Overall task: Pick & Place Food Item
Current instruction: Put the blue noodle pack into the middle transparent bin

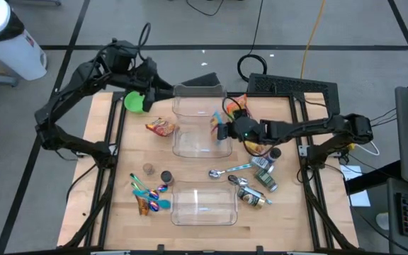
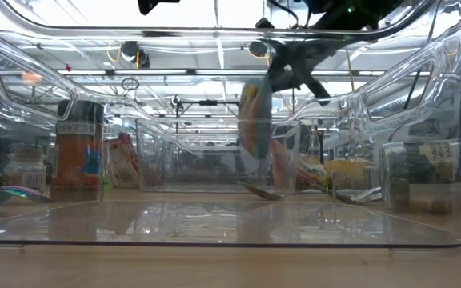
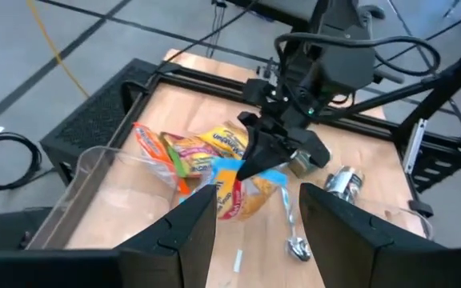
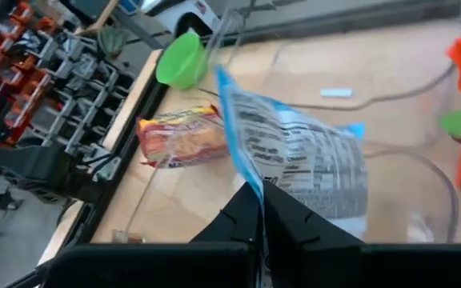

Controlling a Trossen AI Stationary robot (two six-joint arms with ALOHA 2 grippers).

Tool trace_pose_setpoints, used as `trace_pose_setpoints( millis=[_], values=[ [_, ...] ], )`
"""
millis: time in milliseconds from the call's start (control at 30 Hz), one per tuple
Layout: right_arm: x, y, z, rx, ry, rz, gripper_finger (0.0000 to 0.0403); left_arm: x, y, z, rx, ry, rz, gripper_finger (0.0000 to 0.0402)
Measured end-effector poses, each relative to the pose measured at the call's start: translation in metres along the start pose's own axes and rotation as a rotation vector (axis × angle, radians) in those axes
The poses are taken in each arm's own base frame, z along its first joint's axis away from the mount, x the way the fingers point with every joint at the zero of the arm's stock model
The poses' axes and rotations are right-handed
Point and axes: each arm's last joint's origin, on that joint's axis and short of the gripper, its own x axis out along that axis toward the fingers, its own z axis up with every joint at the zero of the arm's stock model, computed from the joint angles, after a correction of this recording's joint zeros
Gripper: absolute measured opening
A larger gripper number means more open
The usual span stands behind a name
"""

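A silver and blue snack bag (image 4: 302, 152) hangs over the far clear container (image 1: 200, 145), with my right gripper (image 4: 261, 210) shut on it. The low view shows the bag (image 2: 254, 120) hanging below that gripper (image 2: 290, 68), clear of the container's floor. My left gripper (image 3: 254, 232) stands open and empty at the table's far left, beside a green bowl (image 1: 134, 101). A red and yellow snack packet (image 1: 161, 127) lies flat on the table, left of the container. My right gripper pinches the bag's blue-edged seam (image 4: 253, 182) between its two fingers. The fingers come from the table's right, slanting down. The bag is lifted clear and hangs over the far container.
A second clear container (image 1: 204, 205) stands at the near edge. Spoons (image 1: 229, 170) and small cans (image 1: 264, 176) lie to the right, and colourful utensils (image 1: 147, 195) to the near left. More orange bags (image 1: 238, 106) sit by the far container's right end.
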Motion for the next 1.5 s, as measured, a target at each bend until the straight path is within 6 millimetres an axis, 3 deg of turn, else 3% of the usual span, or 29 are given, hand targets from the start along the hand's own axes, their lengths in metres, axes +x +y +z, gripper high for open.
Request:
trace_pose_setpoints(
  millis=[333, 633, 1033, 1500],
  values=[
    [-0.003, -0.004, -0.018, 0.104, -0.018, -0.004, 0.0000, 0.024, -0.002, -0.013, -0.022, 0.030, -0.042, 0.0186],
    [-0.006, 0.005, -0.019, 0.137, -0.069, 0.063, 0.0000, 0.038, 0.001, -0.022, -0.033, 0.032, -0.053, 0.0186],
    [-0.014, 0.016, -0.028, 0.135, -0.097, 0.112, 0.0000, 0.039, 0.002, -0.021, -0.034, 0.019, -0.052, 0.0186],
    [-0.014, 0.007, -0.034, 0.074, -0.055, 0.029, 0.0000, 0.039, 0.002, -0.021, -0.032, 0.014, -0.052, 0.0186]
  ],
)
